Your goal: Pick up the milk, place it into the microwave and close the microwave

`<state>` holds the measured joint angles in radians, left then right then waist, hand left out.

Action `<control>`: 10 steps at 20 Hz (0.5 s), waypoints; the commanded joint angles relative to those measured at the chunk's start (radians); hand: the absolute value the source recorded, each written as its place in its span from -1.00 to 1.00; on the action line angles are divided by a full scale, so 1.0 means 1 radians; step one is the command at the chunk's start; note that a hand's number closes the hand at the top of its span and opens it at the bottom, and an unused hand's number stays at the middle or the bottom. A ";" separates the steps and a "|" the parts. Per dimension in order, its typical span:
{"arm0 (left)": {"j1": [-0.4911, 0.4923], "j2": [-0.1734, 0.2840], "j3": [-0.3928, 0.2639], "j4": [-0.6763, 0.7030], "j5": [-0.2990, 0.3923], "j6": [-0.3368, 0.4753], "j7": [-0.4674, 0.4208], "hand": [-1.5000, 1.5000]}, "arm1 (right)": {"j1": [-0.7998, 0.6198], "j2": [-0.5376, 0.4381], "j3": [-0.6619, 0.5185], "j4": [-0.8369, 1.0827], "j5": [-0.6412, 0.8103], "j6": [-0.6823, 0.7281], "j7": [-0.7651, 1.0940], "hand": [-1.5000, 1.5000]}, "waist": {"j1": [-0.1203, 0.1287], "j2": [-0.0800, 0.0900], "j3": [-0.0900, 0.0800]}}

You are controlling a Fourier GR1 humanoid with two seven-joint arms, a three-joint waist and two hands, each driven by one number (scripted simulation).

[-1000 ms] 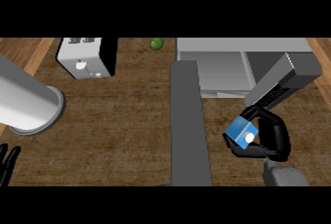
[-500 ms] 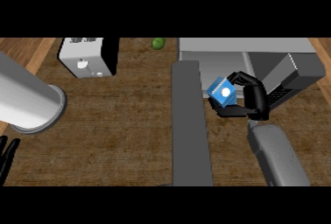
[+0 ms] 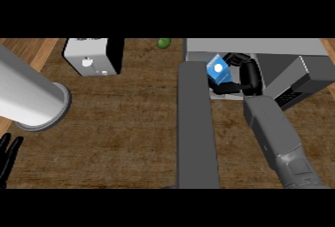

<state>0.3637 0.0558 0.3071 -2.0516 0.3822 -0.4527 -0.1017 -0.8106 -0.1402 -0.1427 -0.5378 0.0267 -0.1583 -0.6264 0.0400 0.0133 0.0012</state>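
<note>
Inside microwave (image 3: 262, 48): hand (image 3: 243, 75)-held milk (image 3: 219, 72), tilted.

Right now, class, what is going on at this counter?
The robot's right hand is curled round the blue milk carton and holds it at the mouth of the open microwave, whose door stands swung out. The left hand rests open at the view's lower left edge. The door is not yet closed.
</note>
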 commanded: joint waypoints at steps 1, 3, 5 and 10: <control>0.018 0.010 -0.008 -0.067 0.033 -0.008 0.047 -1.00 | -0.127 -0.003 -0.029 0.164 0.027 -0.063 -0.049 1.00 | 0.020 0.005 0.001; -0.079 -0.018 -0.046 -0.010 -0.031 0.043 0.036 -1.00 | -0.145 -0.047 -0.054 0.214 0.018 -0.037 -0.090 1.00 | 0.021 0.014 0.002; -0.048 0.016 0.003 0.046 -0.002 -0.023 -0.018 -1.00 | -0.206 -0.063 -0.057 0.234 0.031 -0.079 -0.067 1.00 | 0.040 0.018 0.000; -0.071 0.029 -0.019 -0.036 0.042 0.013 0.078 -1.00 | -0.253 -0.075 -0.037 0.317 0.083 -0.156 -0.069 1.00 | 0.053 0.023 0.002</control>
<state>0.3143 0.0749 0.2966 -2.0573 0.4044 -0.4579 -0.0690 -0.9987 -0.1965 -0.1798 -0.2814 0.0845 -0.2597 -0.7162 0.0822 0.0324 0.0031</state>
